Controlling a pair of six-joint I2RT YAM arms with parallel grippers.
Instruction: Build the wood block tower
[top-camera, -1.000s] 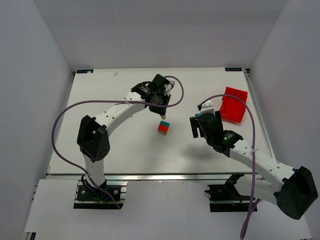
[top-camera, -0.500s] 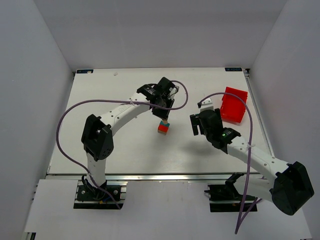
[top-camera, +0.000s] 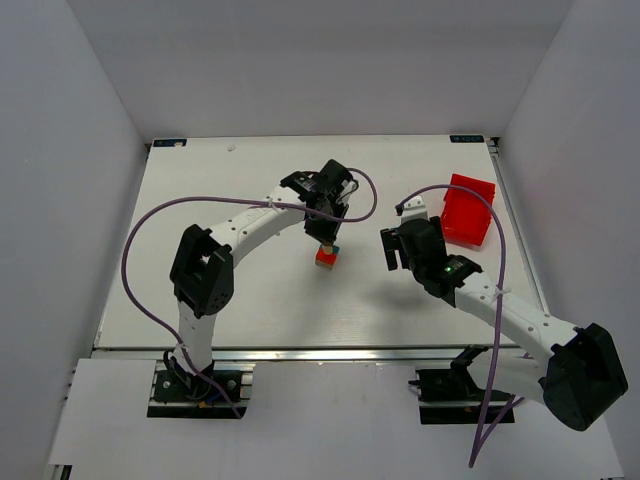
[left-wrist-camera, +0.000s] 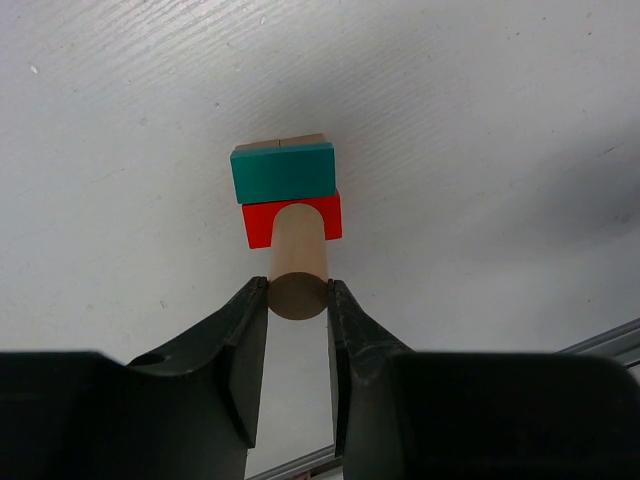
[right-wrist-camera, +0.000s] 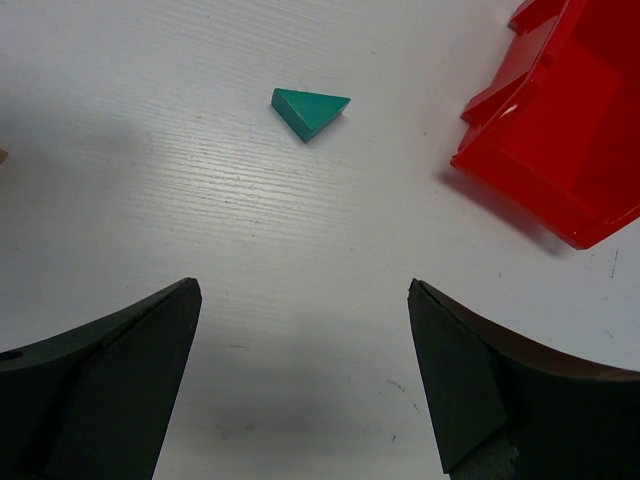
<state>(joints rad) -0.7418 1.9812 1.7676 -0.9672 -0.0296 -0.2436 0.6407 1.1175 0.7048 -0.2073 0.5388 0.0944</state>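
Observation:
A small cluster of wooden blocks (top-camera: 326, 258) stands mid-table. In the left wrist view it shows a red block (left-wrist-camera: 258, 223) nearest, a teal block (left-wrist-camera: 284, 172) behind it and tan wood (left-wrist-camera: 290, 143) beyond. I cannot tell whether they are stacked or side by side. My left gripper (left-wrist-camera: 298, 285) is shut on a tan wooden cylinder (left-wrist-camera: 298, 250), held just over the red block. It also shows in the top view (top-camera: 325, 237). A teal wedge (right-wrist-camera: 310, 110) lies on the table ahead of my right gripper (right-wrist-camera: 303, 290), which is open, empty and also in the top view (top-camera: 392, 248).
A red plastic bin (top-camera: 468, 210) sits at the right of the table, close to the right gripper. It also shows in the right wrist view (right-wrist-camera: 570, 130), to the right of the teal wedge. White walls enclose the table.
My left gripper has moved down with the cylinder, and is now over the block cluster. The right arm shifted slightly at first, then stayed still.

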